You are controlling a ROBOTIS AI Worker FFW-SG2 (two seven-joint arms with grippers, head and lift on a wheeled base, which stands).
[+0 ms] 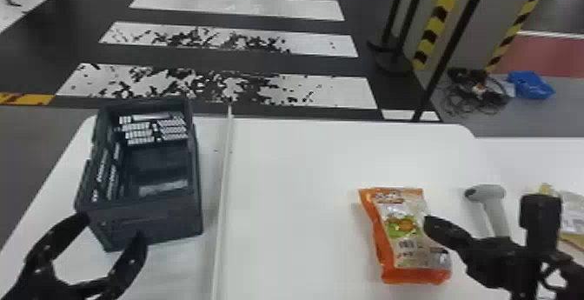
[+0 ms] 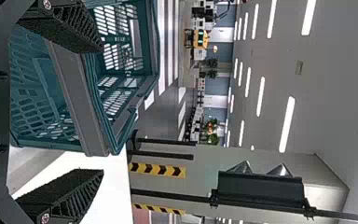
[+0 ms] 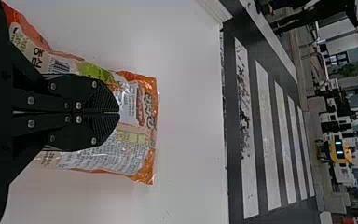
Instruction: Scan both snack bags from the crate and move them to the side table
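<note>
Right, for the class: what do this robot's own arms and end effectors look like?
Visible arm parts are black. The left end effector has black, tapering fingers with ridged surfaces; the right end effector is also black, its fingers finely ribbed and dotted with silvery screws.

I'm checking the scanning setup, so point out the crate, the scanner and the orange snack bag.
Crate (image 1: 174,223), head view, near outer wall.
Scanner (image 1: 491,191), head view, its grey head.
Orange snack bag (image 1: 402,231), head view, printed middle.

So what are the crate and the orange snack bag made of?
The crate looks like stiff, matte plastic: straight walls full of neat slots. The orange snack bag seems to be thin, glossy plastic film, perhaps foil-lined: it wrinkles and catches the light.
</note>
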